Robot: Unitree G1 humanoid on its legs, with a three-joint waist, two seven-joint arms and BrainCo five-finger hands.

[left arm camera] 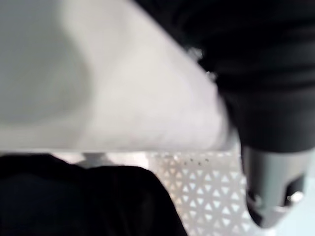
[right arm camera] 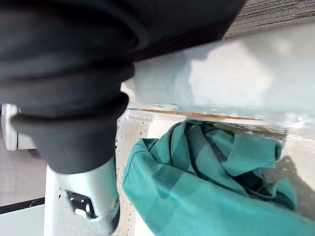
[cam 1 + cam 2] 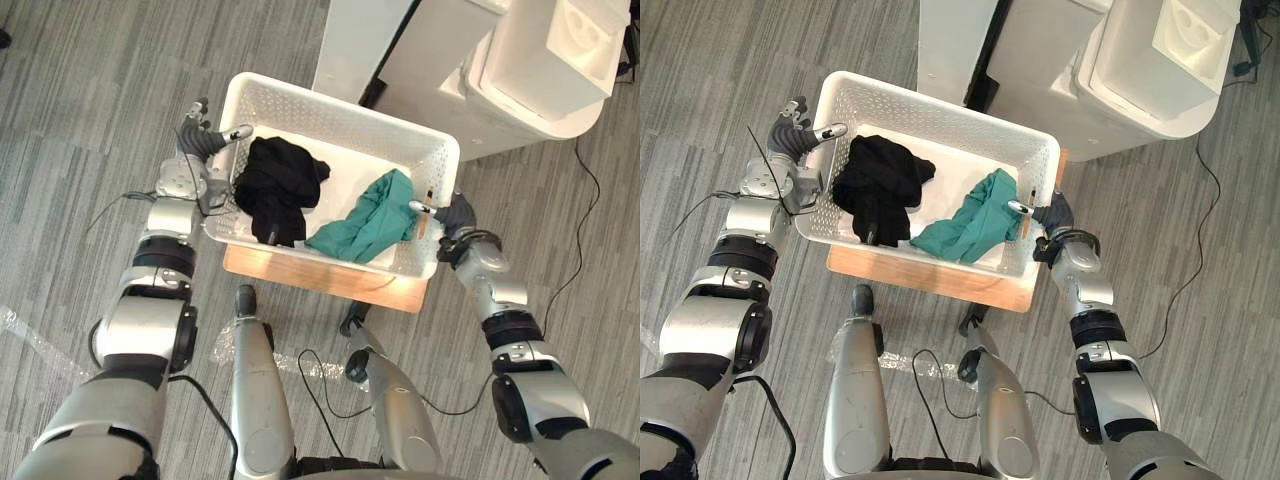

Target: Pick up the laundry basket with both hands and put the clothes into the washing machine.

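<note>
The basket [image 3: 340, 112] seems to rest on the bench [image 3: 330, 275] beneath it, so I judge the lift is not yet made. The left hand [image 3: 205, 140] is open around the basket's left rim, thumb inside and fingers outside, and the right hand [image 3: 458, 215] hooks its thumb over the right rim, its other fingers hidden. In the basket lie a black garment [image 3: 278, 185] toward its left end and a teal garment [image 3: 375, 215] toward its right. What is left is raising the basket, carrying it to the washer [image 3: 520, 90] beyond its far right corner, and loading both garments.
</note>
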